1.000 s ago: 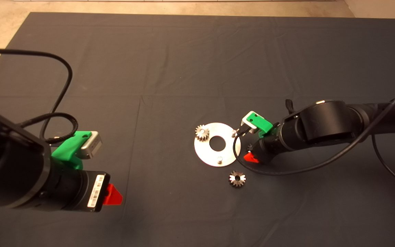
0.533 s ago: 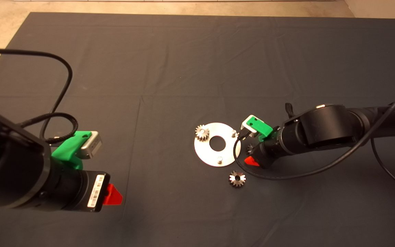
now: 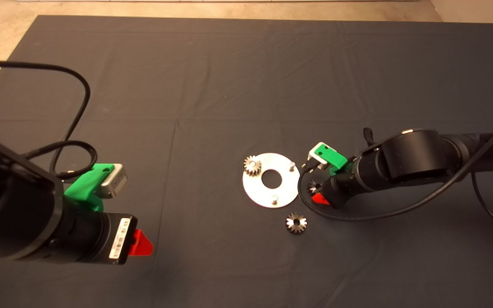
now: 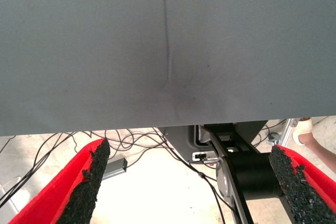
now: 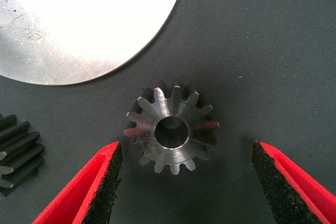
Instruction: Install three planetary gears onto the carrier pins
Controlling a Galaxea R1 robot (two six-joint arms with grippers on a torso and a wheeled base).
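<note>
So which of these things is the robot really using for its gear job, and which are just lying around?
For the job:
- gear on its pin
- gear between the open right gripper fingers, flat on the mat
- loose gear in front of the disc
- round carrier disc
- two bare pins

Just there:
- dark mat
- left gripper, parked open at the mat's edge
- cables on the floor

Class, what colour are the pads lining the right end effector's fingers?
Black pads on red fingers, clearest in the right wrist view.

Black arms, green hand mounts (red fingers), black cables.
</note>
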